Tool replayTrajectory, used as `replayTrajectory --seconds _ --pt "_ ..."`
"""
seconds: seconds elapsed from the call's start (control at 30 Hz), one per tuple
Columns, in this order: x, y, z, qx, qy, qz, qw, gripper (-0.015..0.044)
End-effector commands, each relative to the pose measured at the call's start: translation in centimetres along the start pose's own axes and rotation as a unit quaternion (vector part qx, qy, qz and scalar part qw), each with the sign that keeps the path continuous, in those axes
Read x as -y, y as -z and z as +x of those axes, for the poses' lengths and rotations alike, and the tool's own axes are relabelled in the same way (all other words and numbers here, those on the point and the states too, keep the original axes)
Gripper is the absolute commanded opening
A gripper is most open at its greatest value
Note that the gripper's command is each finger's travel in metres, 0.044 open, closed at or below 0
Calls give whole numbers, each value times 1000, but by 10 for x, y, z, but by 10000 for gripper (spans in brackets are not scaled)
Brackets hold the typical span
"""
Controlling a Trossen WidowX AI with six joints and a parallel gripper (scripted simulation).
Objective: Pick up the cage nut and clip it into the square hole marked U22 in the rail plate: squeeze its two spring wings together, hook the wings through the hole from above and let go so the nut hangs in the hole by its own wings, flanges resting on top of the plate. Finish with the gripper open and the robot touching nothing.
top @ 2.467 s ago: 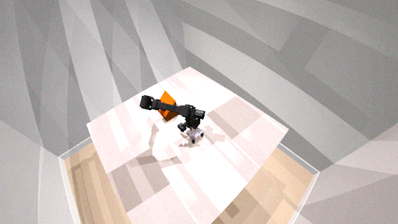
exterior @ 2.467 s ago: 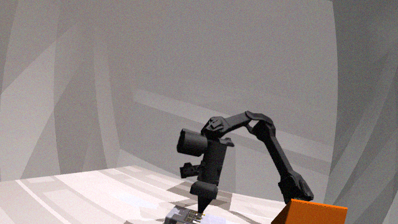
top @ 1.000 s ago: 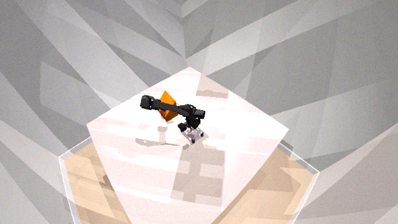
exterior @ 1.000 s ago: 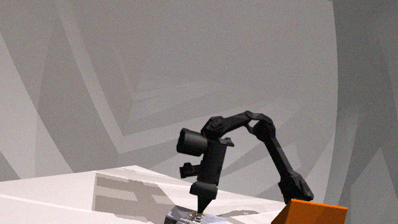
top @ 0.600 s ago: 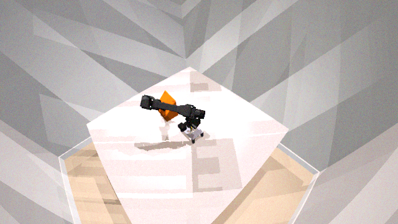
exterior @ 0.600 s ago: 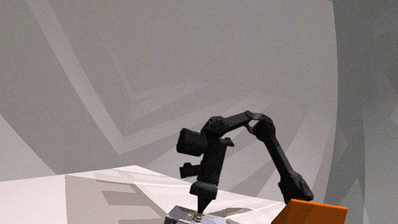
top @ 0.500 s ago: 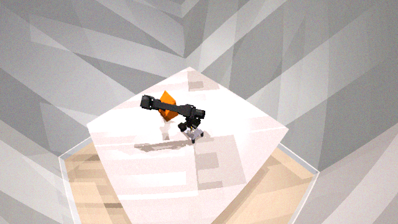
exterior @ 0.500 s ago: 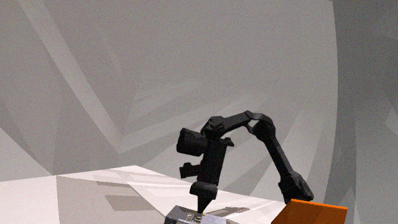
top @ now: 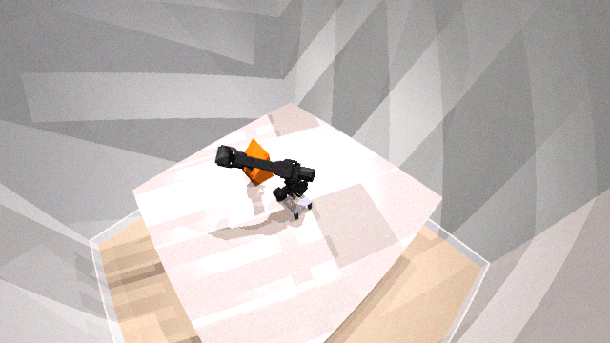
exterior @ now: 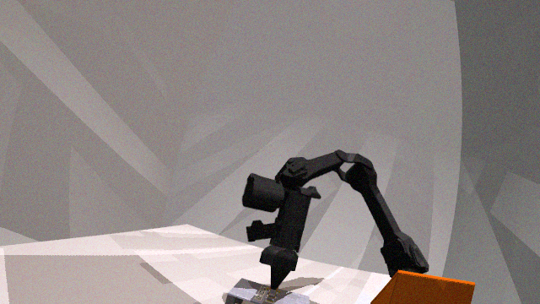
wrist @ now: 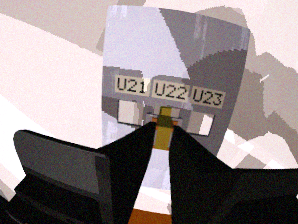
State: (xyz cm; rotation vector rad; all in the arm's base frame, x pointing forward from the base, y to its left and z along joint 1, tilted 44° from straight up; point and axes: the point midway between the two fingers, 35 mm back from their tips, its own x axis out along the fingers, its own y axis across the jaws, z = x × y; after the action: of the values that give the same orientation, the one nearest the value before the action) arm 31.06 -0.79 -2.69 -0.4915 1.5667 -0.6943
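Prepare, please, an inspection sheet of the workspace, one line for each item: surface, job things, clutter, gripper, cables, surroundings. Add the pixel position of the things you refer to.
Surface: pale table top (top: 214,267) (exterior: 202,245) with patches of light and shadow.
Job things: rail plate (top: 303,202) (exterior: 242,288) (wrist: 135,45) with labels U21, U22 and U23; the yellowish cage nut (wrist: 162,137) is at the U22 position; whether its wings are hooked cannot be told.
Clutter: nothing seen; an orange block (top: 255,150) (exterior: 426,291) is by the arm's base end, use unknown.
Gripper: the gripper (exterior: 274,288) (wrist: 162,129) points down, shut on the cage nut.
Cables: nothing seen.
Surroundings: grey walls with light and dark bands; wood-coloured area (top: 434,267) below the table top.
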Motion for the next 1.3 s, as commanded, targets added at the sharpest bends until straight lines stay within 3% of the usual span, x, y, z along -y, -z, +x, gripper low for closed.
replayTrajectory --seconds 0.0,1.27 --pt "-1 0 -1 1 -1 1 1000 27" --pt "1 -1 0 1 -26 1 1000 27"
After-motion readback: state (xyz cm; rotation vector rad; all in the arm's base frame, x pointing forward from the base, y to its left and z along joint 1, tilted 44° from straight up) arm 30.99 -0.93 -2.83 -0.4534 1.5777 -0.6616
